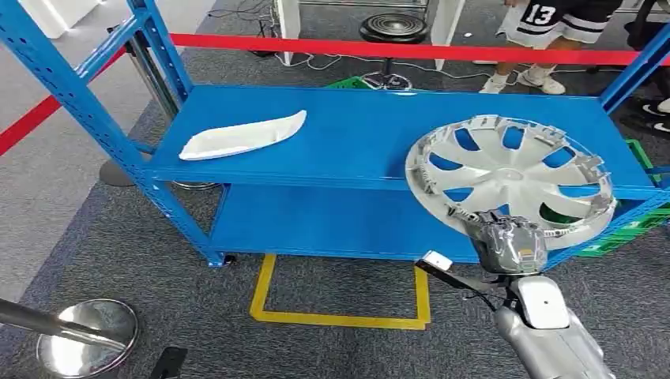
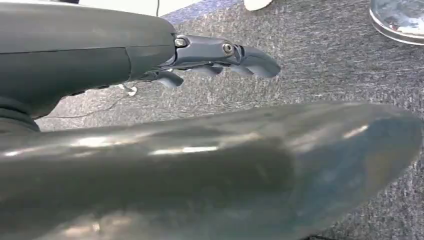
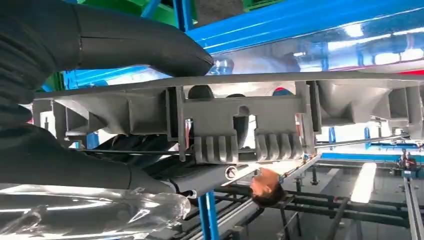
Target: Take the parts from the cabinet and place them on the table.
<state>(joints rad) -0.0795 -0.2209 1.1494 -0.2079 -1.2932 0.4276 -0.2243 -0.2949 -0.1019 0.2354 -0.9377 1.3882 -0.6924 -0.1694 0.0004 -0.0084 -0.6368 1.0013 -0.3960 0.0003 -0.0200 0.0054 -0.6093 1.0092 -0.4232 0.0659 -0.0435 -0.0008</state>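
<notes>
A silver wheel cover hangs tilted over the front right edge of the blue cabinet's upper shelf. My right hand grips its near rim from below; in the right wrist view the thumb and fingers clamp the ribbed rim. A white curved trim part lies on the shelf's left half. My left hand hangs over grey carpet with its fingers loosely curled and nothing in it.
The lower shelf is bare. Red barrier tape runs behind the cabinet, and a person stands beyond it. A chrome stanchion base sits at the front left. Yellow floor marking lies before the cabinet. Green crates stand at the right.
</notes>
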